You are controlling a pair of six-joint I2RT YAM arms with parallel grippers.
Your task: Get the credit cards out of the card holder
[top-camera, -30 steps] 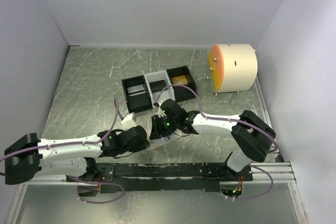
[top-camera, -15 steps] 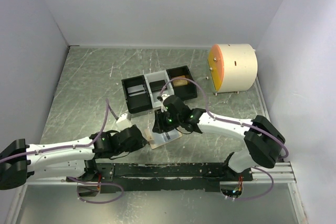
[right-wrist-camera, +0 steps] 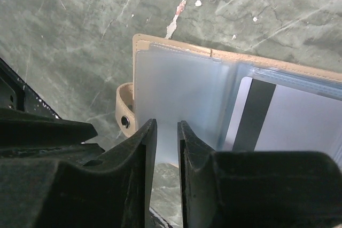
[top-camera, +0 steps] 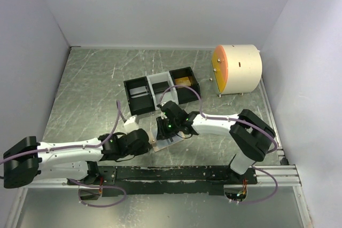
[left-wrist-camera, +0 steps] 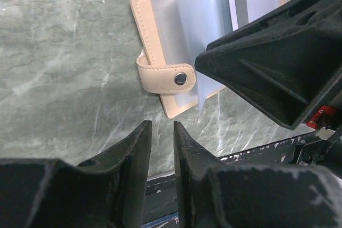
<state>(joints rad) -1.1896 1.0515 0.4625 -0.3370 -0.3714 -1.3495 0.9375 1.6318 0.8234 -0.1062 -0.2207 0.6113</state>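
Plain pale walls (top-camera: 160, 4) closed me in on three sides, evenly lit. Under me lay a mottled grey-green table (top-camera: 91, 89), scratched and streaked white, with a black rail (top-camera: 176, 173) along its near edge.

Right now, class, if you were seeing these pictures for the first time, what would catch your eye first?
The orange-faced cream drum at the far right stands out most. At the near middle, the tan card holder lies open, clear sleeves showing, with the right gripper straddling a sleeve's edge and the left gripper just beside it. Behind sits a black-and-white tray.
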